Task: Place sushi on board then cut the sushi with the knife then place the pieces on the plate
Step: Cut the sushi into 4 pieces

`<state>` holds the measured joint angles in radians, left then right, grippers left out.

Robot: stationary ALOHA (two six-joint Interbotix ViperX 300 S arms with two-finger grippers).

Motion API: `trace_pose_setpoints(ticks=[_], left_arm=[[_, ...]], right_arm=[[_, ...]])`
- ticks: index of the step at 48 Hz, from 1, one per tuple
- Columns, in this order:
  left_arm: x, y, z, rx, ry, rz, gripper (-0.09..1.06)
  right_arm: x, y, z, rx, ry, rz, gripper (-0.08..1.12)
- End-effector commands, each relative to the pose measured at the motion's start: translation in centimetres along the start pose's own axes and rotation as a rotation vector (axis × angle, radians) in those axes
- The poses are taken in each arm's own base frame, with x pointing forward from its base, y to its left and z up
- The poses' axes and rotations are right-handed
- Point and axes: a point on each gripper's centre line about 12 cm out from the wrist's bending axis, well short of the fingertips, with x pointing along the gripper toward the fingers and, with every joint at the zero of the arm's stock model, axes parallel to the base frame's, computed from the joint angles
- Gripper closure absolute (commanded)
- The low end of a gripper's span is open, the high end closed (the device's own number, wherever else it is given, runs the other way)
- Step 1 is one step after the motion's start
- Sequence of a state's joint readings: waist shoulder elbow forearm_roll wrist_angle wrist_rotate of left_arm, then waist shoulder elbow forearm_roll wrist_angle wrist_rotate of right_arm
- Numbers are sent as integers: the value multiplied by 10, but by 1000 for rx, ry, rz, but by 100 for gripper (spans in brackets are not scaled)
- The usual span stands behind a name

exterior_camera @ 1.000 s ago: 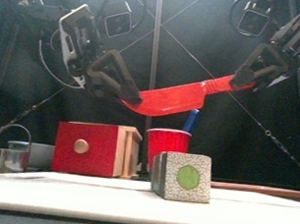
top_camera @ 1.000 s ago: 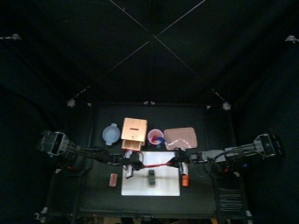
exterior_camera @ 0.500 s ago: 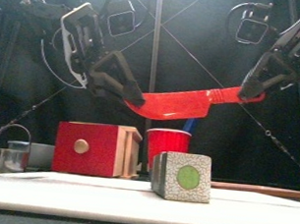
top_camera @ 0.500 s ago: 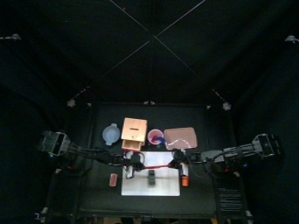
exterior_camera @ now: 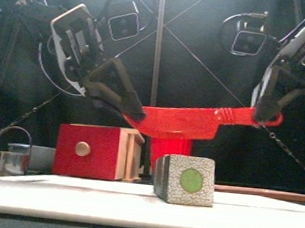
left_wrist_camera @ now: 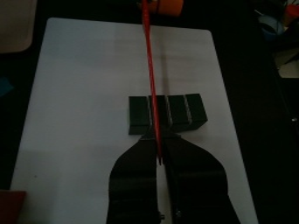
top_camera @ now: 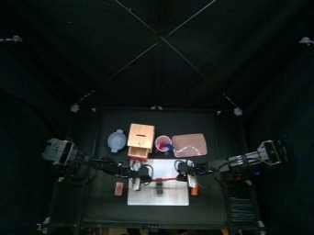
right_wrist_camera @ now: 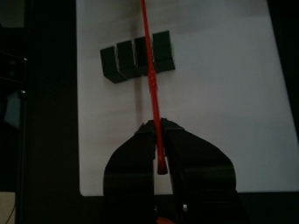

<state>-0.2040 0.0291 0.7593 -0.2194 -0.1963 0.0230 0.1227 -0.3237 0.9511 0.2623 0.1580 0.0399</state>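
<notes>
Front view: left fingers (exterior_camera: pixel 119 89), right fingers (exterior_camera: pixel 272 96) clamp red knife (exterior_camera: pixel 188 120); wrist views show it over sushi (left_wrist_camera: pixel 184 110).

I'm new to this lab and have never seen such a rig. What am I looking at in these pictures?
It is a robot with two black arms at a small table. One picture looks down from above, one looks level from the table's front edge, and two come from cameras on the wrists. The left gripper and right gripper each pinch one end of a red toy knife, held above a dark green sushi roll on a white cutting board. Behind stand a wooden box, a red cup, a blue-grey bowl and a pink tray.
</notes>
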Motion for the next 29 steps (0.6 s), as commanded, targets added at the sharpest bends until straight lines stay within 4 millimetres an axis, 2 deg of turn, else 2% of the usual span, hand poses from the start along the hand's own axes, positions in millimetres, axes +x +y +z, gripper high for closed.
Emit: trace_pose_setpoints(ticks=[1,11,29], left_arm=[[2,-3,0,12,3,-7,66],[5,-3,-5,12,48,-8,66],[7,-2,-7,15,59,-4,66]], right_arm=[[6,1,1,9,15,-1,73],[13,1,5,7,24,-6,74],[14,-2,7,1,21,-14,74]])
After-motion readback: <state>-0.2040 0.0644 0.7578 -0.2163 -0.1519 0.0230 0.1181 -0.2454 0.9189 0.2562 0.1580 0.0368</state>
